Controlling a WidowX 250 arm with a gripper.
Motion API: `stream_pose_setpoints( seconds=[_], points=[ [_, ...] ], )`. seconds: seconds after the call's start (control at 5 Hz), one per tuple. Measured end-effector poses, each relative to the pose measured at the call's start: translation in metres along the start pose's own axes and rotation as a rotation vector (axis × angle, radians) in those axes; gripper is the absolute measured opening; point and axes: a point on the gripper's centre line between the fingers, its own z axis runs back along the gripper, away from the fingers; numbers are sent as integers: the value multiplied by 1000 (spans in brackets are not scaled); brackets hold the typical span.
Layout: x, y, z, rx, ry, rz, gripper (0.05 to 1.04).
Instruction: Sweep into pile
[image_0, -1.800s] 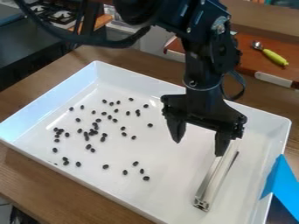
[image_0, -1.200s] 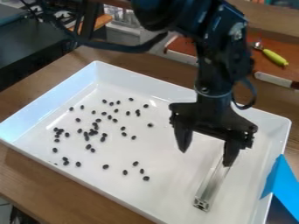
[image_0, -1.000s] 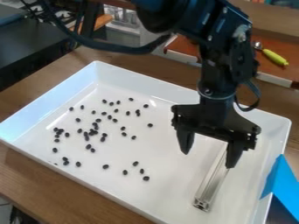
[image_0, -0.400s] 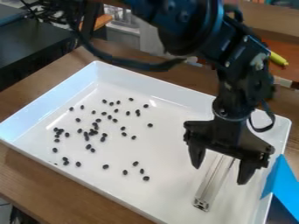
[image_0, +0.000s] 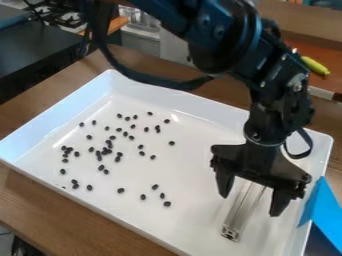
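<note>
My gripper (image_0: 250, 206) hangs open over the right part of the white tray (image_0: 170, 243), its two fingertips well apart. A silver metal bar (image_0: 242, 212) lies in the tray beneath it, with its upper end hidden behind the gripper and its near end in view. The bar shows between the two fingers, and neither is closed on it. Small dark beans (image_0: 107, 150) are scattered over the left and middle of the tray, densest left of centre, with several loose ones (image_0: 155, 187) nearer the front wall.
Raised white walls surround the tray, which stands on a wooden table (image_0: 40, 200). A blue folded piece (image_0: 324, 207) stands at the tray's right edge. Behind are a toy stove (image_0: 63, 15) and a yellow-green handle (image_0: 314, 65) on a reddish-brown surface.
The gripper has moved right and toward the camera, from left of the bar to around its upper part. The bar and the beans lie where they were.
</note>
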Motion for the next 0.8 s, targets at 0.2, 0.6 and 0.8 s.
stream_pose_setpoints(
  seconds=[0.2, 0.6, 0.8],
  points=[
    [2, 0, 1, -20, -1, -4, 687],
    [-5, 16, -3, -37, 17, 3, 352],
    [-11, 29, -3, -53, 15, -14, 352]
  ],
)
